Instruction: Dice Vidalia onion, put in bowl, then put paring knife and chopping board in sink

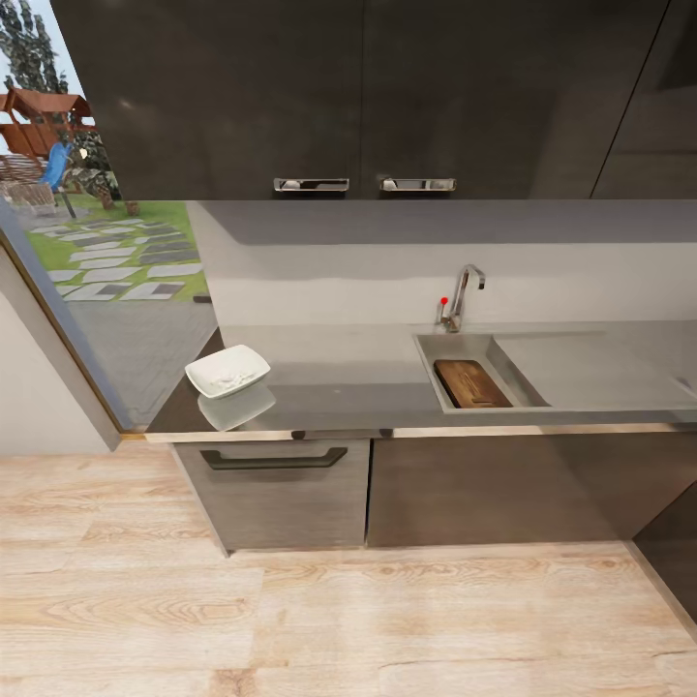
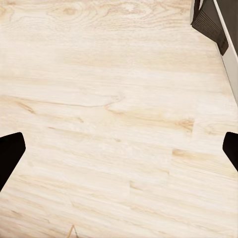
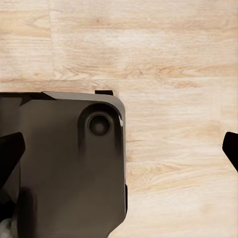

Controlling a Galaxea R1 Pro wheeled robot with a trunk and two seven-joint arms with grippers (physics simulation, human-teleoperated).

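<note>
The glossy dark grey countertop (image 1: 348, 373) runs across the head view. At its left end stands the white square bowl (image 1: 227, 370), with pale bits of diced onion inside and its mirror image just below it. The grey sink (image 1: 465, 347) lies to the right, under the chrome tap (image 1: 465, 290) with its red knob. A brown wooden chopping board (image 1: 471, 383) lies inside the basin. The paring knife is out of view. My left gripper (image 2: 119, 153) is open over wooden floor. My right gripper (image 3: 119, 151) is open above my dark base (image 3: 64, 163).
Grey drawers with a dark bar handle (image 1: 273, 459) sit below the bowl. Dark wall cabinets (image 1: 358, 97) hang over the counter. A flat drainboard (image 1: 590, 368) extends right of the basin. A tall window (image 1: 87, 252) on the left looks onto a garden. Light wood floor (image 1: 339, 620) lies between me and the counter.
</note>
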